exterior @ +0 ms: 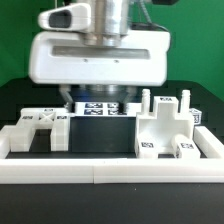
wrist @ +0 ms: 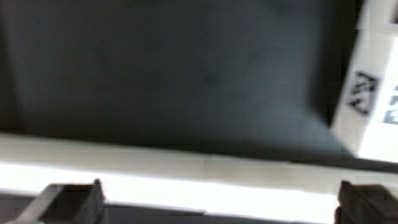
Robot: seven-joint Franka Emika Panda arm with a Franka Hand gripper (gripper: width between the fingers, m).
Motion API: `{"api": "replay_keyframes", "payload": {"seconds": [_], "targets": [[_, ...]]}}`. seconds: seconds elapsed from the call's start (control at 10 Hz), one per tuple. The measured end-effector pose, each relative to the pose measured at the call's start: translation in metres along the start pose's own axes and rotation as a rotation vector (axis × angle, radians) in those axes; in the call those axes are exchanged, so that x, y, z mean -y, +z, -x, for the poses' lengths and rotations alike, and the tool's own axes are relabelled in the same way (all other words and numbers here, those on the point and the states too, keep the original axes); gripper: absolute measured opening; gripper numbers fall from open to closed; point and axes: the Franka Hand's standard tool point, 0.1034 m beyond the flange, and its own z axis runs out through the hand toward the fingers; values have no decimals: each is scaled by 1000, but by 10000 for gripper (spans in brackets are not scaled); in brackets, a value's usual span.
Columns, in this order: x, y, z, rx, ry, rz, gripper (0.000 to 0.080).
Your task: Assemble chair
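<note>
The chair lies in loose white tagged pieces. A flat blocky piece (exterior: 40, 128) rests at the exterior view's left. A bigger piece with upright posts (exterior: 165, 125) stands at the right, and a small cube sits beside it. My gripper (exterior: 98, 92) hangs over the middle of the table, and its white body hides what is behind it. In the wrist view my gripper (wrist: 219, 205) is open, its two dark fingertips (wrist: 75, 203) far apart with nothing between them. A white tagged edge (wrist: 365, 110) shows at one side; I cannot tell which piece it is.
The marker board (exterior: 100, 108) lies flat farther back, behind the gripper's fingers. A long white border rail (exterior: 110, 172) runs along the front of the black table (exterior: 95, 138). A blurred white band (wrist: 178, 165), likely that rail, crosses the wrist view near the fingertips.
</note>
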Motion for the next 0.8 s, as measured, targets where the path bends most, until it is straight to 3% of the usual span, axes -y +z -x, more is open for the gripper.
{"api": "replay_keyframes", "payload": {"seconds": [0.2,0.5,0.6,0.8], "targets": [[-21,4,25,-2,10,7,649],[-19,3,23,-1,11,4,649],[-24,3,30,20,16,-8,649],[-19,7,50,104,28,-53,649]]}}
